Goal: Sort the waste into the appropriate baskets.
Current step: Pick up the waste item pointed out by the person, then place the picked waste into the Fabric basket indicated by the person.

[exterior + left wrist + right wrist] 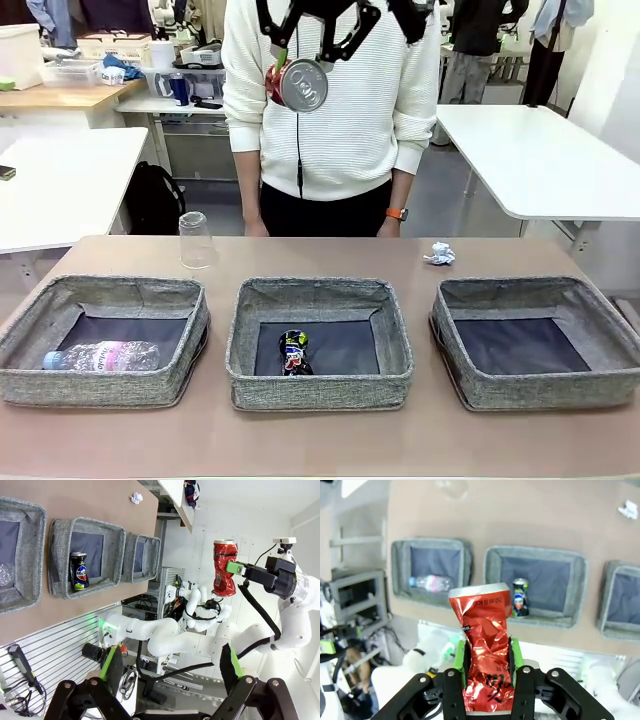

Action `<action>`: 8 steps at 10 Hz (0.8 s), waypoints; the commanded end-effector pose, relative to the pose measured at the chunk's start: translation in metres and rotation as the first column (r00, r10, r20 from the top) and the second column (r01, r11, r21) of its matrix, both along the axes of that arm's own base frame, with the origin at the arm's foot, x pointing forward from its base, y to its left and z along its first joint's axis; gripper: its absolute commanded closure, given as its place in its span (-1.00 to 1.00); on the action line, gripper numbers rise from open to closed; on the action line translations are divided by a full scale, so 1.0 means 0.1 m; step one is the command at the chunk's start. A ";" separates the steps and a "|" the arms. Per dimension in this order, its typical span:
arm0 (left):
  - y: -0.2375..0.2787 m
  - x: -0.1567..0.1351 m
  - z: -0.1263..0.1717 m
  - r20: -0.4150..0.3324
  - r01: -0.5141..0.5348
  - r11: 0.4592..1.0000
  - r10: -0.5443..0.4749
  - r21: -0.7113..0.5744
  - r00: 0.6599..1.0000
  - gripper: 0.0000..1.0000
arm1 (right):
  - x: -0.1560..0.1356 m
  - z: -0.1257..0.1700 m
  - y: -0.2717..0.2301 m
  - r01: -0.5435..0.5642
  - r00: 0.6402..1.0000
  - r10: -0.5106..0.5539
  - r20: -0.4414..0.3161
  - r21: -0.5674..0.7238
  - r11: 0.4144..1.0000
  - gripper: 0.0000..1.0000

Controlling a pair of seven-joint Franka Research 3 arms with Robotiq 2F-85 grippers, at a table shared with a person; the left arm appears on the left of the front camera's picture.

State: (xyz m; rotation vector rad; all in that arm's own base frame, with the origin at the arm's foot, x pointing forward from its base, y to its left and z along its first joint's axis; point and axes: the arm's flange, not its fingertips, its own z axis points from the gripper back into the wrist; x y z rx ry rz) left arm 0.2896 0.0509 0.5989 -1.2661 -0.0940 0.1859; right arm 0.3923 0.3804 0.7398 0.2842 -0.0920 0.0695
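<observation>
High above the table my right gripper (pixel 306 66) is shut on the crushed red can (pixel 303 86), gripped between the green pads (pixel 515 652). The red can (pixel 487 647) hangs over the near edge of the middle basket (pixel 536 555). My left gripper (pixel 169 665) stands open and empty, well above the table. The left basket (pixel 100 385) holds the clear bottle (pixel 102 355). A crushed dark can (pixel 293 352) lies in the middle basket (pixel 320 390). Nothing lies in the right basket (pixel 540 388). An upturned clear cup (pixel 195 240) and a white paper ball (pixel 438 253) rest on the table behind the baskets.
A person in a white sweater (pixel 340 110) stands at the far edge of the table, hands down by the sides. White tables stand behind on both sides. Bare tabletop (pixel 320 445) runs in front of the baskets.
</observation>
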 end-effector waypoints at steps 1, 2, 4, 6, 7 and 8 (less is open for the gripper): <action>0.03 -0.02 0.01 0.013 0.012 1.000 -0.012 0.008 1.000 -1.00 | -0.03 0.02 0.04 0.001 1.000 -0.001 0.026 -0.003 1.000 0.22; 0.03 -0.02 0.01 0.013 0.012 1.000 -0.012 0.008 1.000 -1.00 | -0.03 0.02 0.04 0.001 1.000 -0.001 0.026 -0.003 1.000 0.22; 0.03 -0.02 0.01 0.013 0.012 1.000 -0.012 0.008 1.000 -1.00 | -0.03 0.02 0.04 0.001 1.000 -0.001 0.026 -0.003 1.000 0.22; 0.03 -0.02 0.01 0.013 0.012 1.000 -0.012 0.008 1.000 -1.00 | -0.03 0.02 0.04 0.001 1.000 -0.001 0.026 -0.003 1.000 0.22; 0.03 -0.02 0.01 0.013 0.012 1.000 -0.012 0.008 1.000 -1.00 | -0.03 0.02 0.04 0.001 1.000 -0.001 0.026 -0.003 1.000 0.22; 0.03 -0.02 0.01 0.013 0.012 1.000 -0.012 0.008 1.000 -1.00 | -0.03 0.02 0.04 0.001 1.000 -0.001 0.026 -0.003 1.000 0.22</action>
